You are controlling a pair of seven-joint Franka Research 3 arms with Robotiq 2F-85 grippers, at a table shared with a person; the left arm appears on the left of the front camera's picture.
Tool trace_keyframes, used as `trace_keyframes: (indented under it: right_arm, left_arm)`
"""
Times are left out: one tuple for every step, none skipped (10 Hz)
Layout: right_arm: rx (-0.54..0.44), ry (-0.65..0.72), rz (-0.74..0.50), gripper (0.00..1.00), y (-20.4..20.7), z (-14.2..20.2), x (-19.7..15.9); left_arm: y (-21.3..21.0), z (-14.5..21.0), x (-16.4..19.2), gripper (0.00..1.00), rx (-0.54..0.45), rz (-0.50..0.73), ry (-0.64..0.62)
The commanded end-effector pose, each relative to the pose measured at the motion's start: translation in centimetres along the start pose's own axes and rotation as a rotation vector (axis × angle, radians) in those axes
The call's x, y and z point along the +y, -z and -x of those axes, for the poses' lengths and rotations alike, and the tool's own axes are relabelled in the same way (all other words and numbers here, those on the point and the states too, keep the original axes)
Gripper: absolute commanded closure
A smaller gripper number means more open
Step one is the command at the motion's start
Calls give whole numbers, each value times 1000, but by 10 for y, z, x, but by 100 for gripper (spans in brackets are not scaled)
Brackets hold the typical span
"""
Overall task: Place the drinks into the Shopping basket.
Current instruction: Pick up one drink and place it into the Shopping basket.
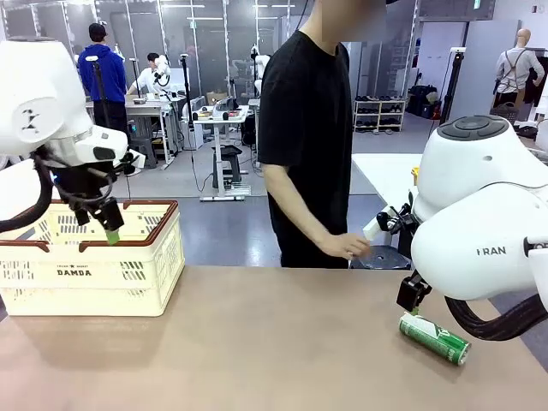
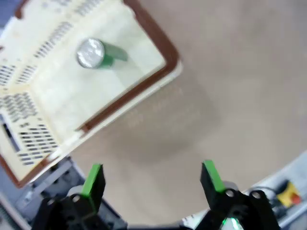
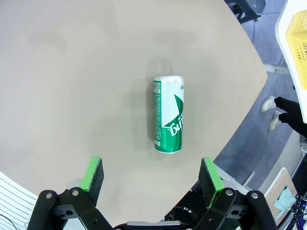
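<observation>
Now 1 green can [image 1: 434, 338] lies sideways, diagonal on the table [image 1: 257, 342]; left fingers [image 2: 93, 179], right fingers [image 3: 94, 175] both apart

Bright and even throughout, lit from overhead. Crisp ahead of the right fingers [image 3: 94, 176]: green can [image 3: 168, 113] sharply printed, with a faint soft shadow just past its far end on the matte tabletop [image 3: 72, 72]. Badly motion-blurred ahead of the left fingers [image 2: 94, 179]: Shopping basket [image 2: 81, 91] slots smeared, a broad dim shadow patch between basket and fingertips. Wide-angle bending toward the edges of both wrist views. Mildly soft from the front.
</observation>
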State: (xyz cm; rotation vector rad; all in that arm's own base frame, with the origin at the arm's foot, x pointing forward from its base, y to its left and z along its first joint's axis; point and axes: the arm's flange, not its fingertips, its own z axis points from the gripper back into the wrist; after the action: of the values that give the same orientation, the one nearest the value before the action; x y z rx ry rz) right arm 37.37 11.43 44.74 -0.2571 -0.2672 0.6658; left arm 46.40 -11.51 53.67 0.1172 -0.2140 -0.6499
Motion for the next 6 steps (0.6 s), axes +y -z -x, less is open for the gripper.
trace_keyframes:
  right_arm:
    - [0, -6, -2, 0, 0, 1, -1]
    - [0, -6, -2, 0, 0, 1, -1]
    - [0, -6, -2, 0, 0, 1, -1]
    - [0, -6, -2, 0, 0, 1, -1]
    - [0, -6, -2, 0, 0, 1, -1]
    - [0, -6, -2, 0, 0, 1, -1]
  left_arm:
    - [8, 29, 4, 0, -62, 61, 135]
    - [15, 39, 10, 0, -63, 97, 211]
    - [23, 45, 19, 0, -18, 108, 217]
    - [33, 50, 31, 0, -8, 150, 203]
    - [38, 53, 38, 0, -1, 172, 189]
    - [41, 57, 43, 0, 20, 178, 162]
